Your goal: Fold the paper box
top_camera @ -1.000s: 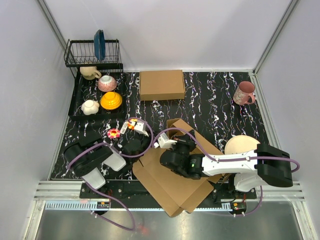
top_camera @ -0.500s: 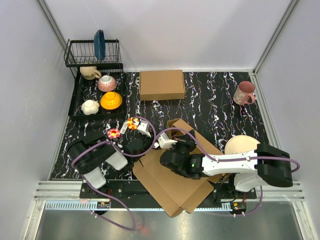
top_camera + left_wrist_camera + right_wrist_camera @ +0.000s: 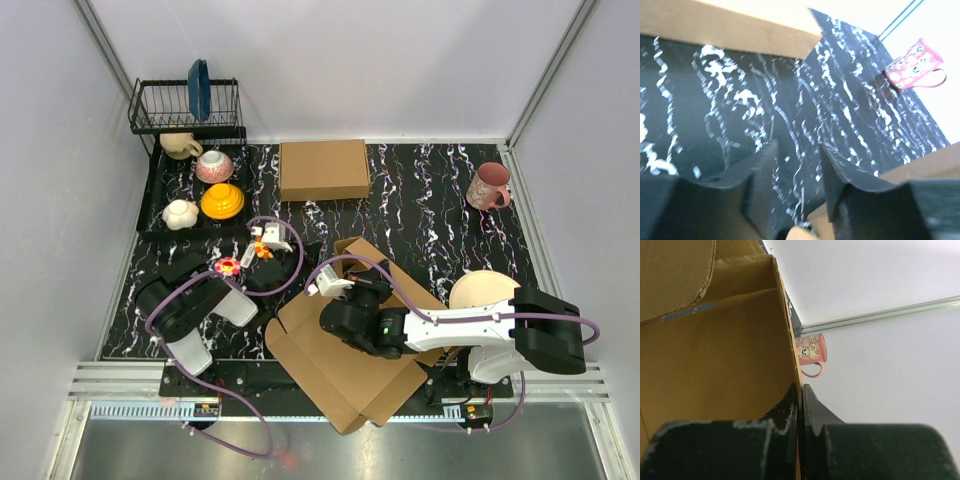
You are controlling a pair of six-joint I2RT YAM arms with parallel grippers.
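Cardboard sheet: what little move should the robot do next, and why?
Probably fold the pinched flap inward: the right gripper is shut on a raised edge of the paper box, while the left gripper hangs open above the table.

In the top view we find the middle of the paper box (image 3: 340, 375) covered by the right arm (image 3: 450, 322); the right wrist view cuts the same sheet off at its left and top edges. In the left wrist view the second cardboard box (image 3: 725, 27) is cut off by the upper edge, and the pink mug (image 3: 914, 65) and marbled table (image 3: 740, 110) are blurred.
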